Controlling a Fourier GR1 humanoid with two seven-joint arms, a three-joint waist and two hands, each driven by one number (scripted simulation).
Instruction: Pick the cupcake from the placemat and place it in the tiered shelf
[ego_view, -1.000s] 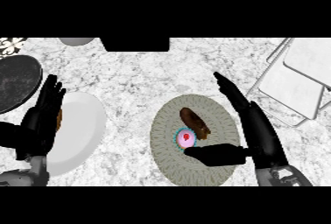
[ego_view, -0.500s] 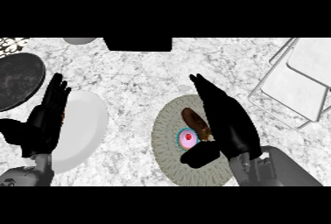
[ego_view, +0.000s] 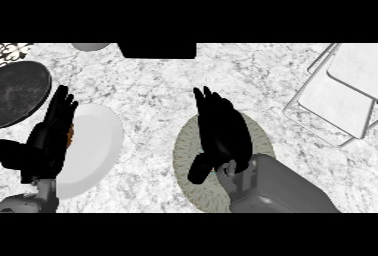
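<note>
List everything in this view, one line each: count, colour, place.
counter: one, white-grey marble, fills the view
placemat: one, beige, round, centre
cupcake: none showing; the placemat's middle is covered
plate: one, white, left
round dish: one, dark grey, upper left
tiered shelf: one, white with grey frame, upper right
box: one, black, top edge
rounded object: one, grey, top edge, cut off
patterned object: one, black-and-white, top left corner
left hand: one, black, open, resting over the plate's left side
right hand: one, black, fingers straight, over the placemat
forearms: two, grey, lower edge
</note>
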